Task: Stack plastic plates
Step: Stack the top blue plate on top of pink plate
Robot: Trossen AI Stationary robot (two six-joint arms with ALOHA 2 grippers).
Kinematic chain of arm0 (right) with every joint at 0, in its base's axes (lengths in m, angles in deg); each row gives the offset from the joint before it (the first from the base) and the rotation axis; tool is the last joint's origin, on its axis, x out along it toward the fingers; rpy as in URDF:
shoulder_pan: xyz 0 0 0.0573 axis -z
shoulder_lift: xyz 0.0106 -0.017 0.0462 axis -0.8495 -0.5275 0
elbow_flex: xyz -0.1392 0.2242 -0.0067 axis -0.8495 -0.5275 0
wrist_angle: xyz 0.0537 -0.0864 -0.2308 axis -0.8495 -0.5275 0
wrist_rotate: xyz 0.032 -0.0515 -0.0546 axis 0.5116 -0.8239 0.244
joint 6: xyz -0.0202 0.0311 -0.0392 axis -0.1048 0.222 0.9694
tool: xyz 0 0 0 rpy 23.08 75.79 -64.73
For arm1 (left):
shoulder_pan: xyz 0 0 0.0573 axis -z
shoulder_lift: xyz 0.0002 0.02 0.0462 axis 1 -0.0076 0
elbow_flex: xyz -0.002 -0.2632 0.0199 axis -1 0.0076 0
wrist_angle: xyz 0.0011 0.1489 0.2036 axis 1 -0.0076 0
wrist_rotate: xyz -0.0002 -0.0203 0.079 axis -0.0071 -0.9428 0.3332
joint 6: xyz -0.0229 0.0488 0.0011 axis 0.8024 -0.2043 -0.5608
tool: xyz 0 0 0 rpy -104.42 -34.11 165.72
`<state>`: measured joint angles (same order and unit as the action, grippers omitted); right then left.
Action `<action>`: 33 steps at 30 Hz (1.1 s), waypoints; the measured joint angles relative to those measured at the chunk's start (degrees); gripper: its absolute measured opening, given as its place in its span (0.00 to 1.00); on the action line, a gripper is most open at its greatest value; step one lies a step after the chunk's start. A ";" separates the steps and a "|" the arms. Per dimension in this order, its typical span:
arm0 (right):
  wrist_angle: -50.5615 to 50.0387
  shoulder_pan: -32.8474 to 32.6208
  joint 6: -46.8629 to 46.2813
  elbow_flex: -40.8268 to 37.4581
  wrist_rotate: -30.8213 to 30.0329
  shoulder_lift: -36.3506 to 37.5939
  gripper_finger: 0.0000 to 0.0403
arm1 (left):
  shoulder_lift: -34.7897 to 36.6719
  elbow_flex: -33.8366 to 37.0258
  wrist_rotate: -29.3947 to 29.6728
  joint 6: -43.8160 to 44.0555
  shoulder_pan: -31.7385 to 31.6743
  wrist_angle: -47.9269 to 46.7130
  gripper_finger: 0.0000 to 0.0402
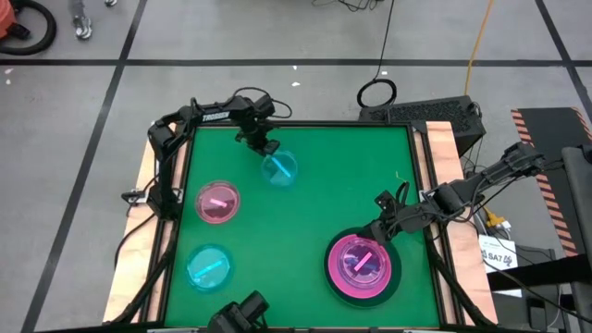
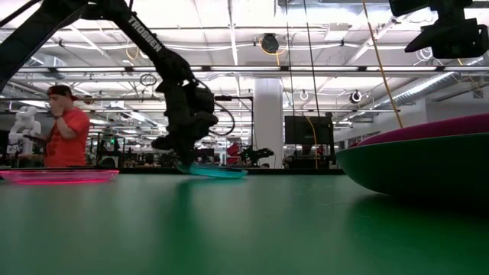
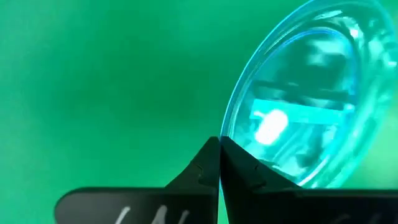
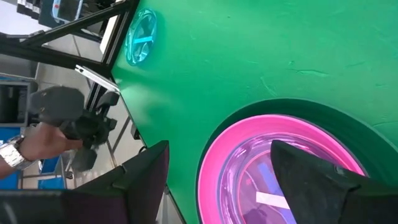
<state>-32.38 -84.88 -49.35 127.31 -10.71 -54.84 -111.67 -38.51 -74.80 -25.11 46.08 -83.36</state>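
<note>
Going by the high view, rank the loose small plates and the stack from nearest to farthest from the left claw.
From the left claw, shut on a plate rim at the table's far side:
1. Cyan plate in its grip, touching it.
2. Translucent pink plate, left side.
3. Second cyan plate, near-left corner.
4. Stack of plates, near right, under the right claw.

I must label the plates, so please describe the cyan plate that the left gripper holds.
On the green table, look at its far edge, where the left gripper is shut on a cyan plate. The other cyan plate lies untouched at the near left corner.
</note>
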 joint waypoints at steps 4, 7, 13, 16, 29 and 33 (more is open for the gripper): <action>0.78 0.00 0.37 0.00 0.07 0.38 0.66 | 0.00 -5.06 0.09 -0.57 2.34 -2.92 0.01; 1.59 0.00 0.87 0.00 0.04 1.46 0.64 | 0.00 -9.79 -0.44 -0.97 4.39 -5.87 0.01; 1.52 0.00 4.44 0.00 -1.25 5.00 0.58 | 0.02 -20.34 -2.62 -0.51 9.29 -10.17 0.01; 1.52 0.02 6.83 0.00 -1.58 6.78 0.52 | 0.02 -25.54 -2.67 0.23 12.64 -11.88 0.01; 1.49 0.02 16.35 0.00 1.89 12.70 0.25 | 0.17 -36.83 -2.71 14.75 27.56 -13.49 0.01; 1.49 0.00 19.57 0.00 4.55 14.09 0.17 | 0.17 -36.86 -1.66 19.97 32.14 -13.44 0.01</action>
<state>-30.90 -84.88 -29.78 127.31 -6.16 -40.75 -111.49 -75.37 -76.46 -5.15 78.22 -96.79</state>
